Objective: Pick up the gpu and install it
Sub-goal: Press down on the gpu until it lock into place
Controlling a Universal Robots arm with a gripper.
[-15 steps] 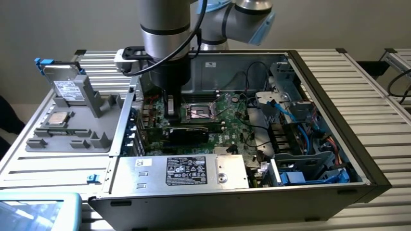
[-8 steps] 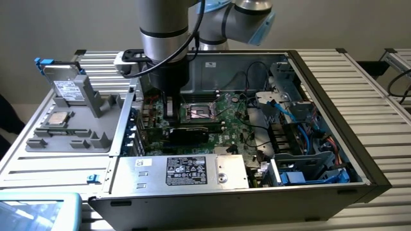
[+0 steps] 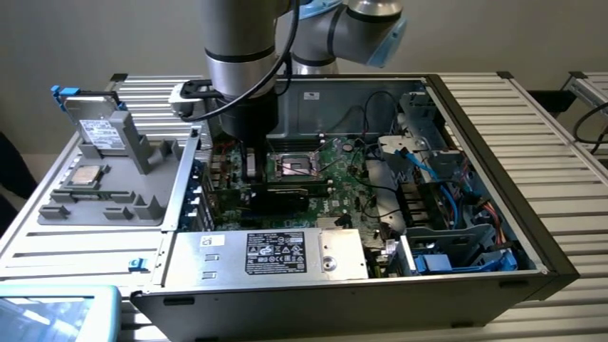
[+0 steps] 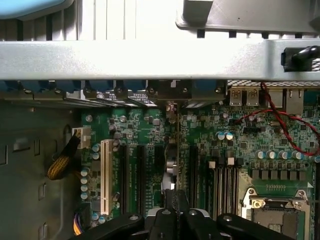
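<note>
**Seat the card square to its slot**

You have the gpu edge-on below the gripper, whose fingers are closed tight on nothing. The card stands upright on the motherboard, in one of the black expansion slots near the computer case's rear wall. Whether its edge is fully seated I cannot tell. Keep the card vertical and parallel to the slot, line its end bracket with the rear opening, and press evenly; a tilt would likely jam it.
</note>
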